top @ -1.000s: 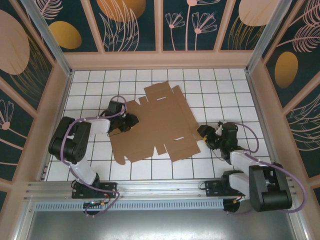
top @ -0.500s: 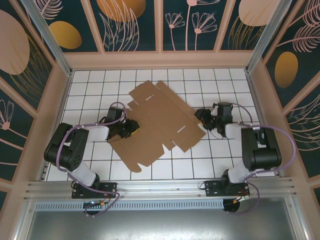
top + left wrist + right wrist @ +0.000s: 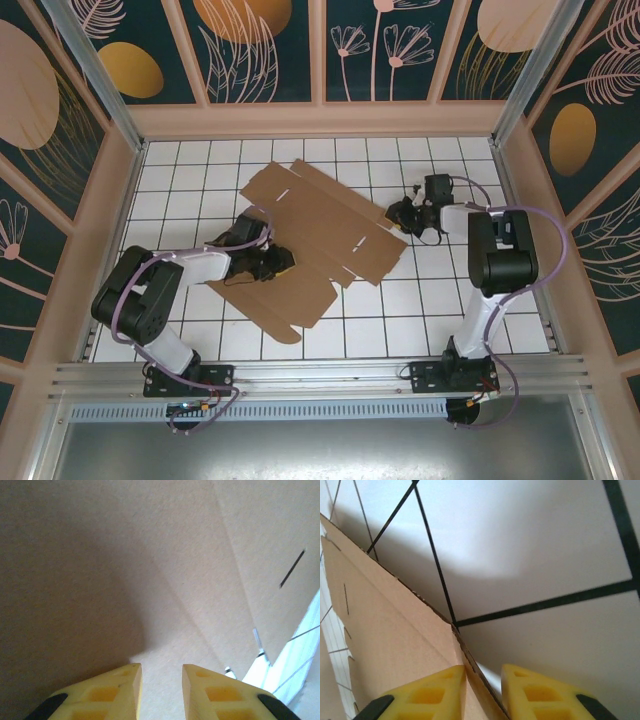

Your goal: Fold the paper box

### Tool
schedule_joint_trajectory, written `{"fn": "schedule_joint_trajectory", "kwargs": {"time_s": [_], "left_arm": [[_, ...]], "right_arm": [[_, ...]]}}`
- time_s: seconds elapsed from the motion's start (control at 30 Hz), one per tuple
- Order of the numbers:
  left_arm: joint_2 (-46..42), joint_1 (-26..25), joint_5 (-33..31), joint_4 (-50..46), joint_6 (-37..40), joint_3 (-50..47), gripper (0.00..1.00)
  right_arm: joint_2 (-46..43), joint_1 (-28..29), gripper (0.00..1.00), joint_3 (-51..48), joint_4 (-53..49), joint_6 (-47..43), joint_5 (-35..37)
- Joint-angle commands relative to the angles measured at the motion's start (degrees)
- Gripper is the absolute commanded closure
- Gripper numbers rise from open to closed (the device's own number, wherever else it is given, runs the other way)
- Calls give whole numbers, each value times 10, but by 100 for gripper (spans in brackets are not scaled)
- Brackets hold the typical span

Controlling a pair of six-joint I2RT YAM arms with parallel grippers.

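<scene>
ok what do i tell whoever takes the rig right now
Left gripper: on the left part of the cardboard, fingers slightly apart, grip unclear.
Right gripper: fingers either side of the cardboard at its right corner, clamp unclear.
Cardboard: lying open in the middle of the table.
Done: no flaps visibly folded up.
Left: all the folding.

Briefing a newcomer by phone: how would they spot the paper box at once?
Find the white tiled table ringed by flower-patterned walls. At its middle lies the paper box, a brown die-cut cardboard sheet with flaps and slots, the lone brown thing there.
</scene>
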Motion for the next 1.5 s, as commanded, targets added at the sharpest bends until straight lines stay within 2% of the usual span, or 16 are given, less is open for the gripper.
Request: {"fn": "schedule_joint_trajectory", "kwargs": {"time_s": [0.0,0.07,0.17,0.3,0.4,0.5,0.6,0.73,0.8,0.9,0.97,1.07,1.2,1.33,1.47], "left_arm": [[-38,4,-42,-69,57,43,72],[-47,4,-66,-91,73,76,72],[-36,8,-107,-104,77,122,72],[15,10,-98,-109,80,195,72],[45,14,-109,-116,88,246,68],[114,20,-117,-127,108,310,65],[192,21,-126,-150,136,383,66],[269,21,-134,-169,150,447,68],[286,20,-140,-175,152,459,69],[310,21,-150,-187,150,471,70],[326,21,-147,-191,143,474,71],[340,23,-130,-183,126,470,72],[340,25,-117,-172,103,458,75],[318,26,-98,-148,74,419,77],[288,27,-88,-113,51,363,79]], "right_arm": [[13,-2,77,42,-77,-42,38],[20,1,81,64,-107,-54,61],[24,15,82,97,-152,-80,98],[33,25,82,133,-211,-115,138],[41,24,81,144,-238,-135,135],[55,23,78,159,-263,-160,127],[62,24,72,174,-275,-172,126],[13,24,48,157,-254,-149,185],[-26,25,43,150,-255,-143,228],[-95,33,42,128,-255,-126,285],[-136,59,46,99,-242,-117,283],[-172,123,60,45,-224,-93,272],[-170,184,81,-23,-198,-44,226],[-153,202,82,-75,-172,-32,218],[-113,178,82,-100,-156,-39,233]]}}
